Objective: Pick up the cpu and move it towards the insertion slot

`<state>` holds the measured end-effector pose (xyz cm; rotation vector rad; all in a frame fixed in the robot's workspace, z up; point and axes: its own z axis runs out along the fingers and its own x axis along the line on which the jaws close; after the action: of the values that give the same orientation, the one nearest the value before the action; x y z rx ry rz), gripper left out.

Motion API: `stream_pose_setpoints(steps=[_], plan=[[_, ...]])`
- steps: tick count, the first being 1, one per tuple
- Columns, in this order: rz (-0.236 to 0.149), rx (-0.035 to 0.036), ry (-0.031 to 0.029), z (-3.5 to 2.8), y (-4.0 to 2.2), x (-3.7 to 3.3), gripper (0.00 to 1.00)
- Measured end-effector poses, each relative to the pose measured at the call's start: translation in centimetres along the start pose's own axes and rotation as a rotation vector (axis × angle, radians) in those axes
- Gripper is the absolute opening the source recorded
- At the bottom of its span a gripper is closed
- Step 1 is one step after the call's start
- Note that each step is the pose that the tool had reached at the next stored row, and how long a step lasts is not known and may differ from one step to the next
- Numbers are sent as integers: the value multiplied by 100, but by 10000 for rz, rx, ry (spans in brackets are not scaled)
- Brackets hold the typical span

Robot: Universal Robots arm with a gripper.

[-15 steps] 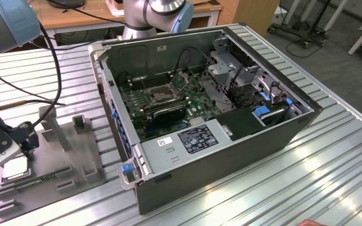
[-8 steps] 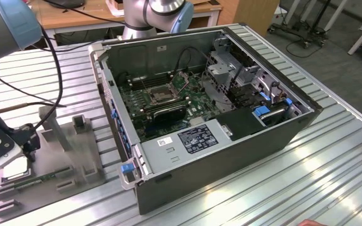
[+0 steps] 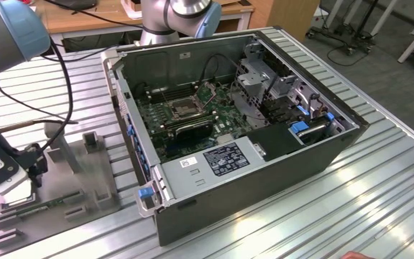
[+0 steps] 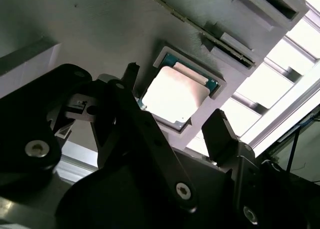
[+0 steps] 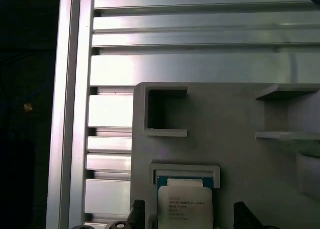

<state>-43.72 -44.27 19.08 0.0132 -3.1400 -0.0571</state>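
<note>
The pincer (image 4: 174,91) stands open, with one finger at each side of the cpu (image 5: 185,209). The cpu lies flat in a recess of the grey holder (image 5: 240,154). The insertion slot (image 3: 185,109) is well apart, inside the computer case (image 3: 264,178), towards the exterior view's right.

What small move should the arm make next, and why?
Probably lower straight down: the open fingers hang either side of the cpu, which lies flat in its grey holder, seemingly not yet touching it.
</note>
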Motion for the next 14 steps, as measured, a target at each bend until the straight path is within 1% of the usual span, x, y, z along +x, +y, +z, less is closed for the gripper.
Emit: stream_pose_setpoints(steps=[3,6,14], plan=[[46,0,-2,31,1,0,78],[60,2,1,33,1,0,78],[79,1,-2,68,4,1,78]])
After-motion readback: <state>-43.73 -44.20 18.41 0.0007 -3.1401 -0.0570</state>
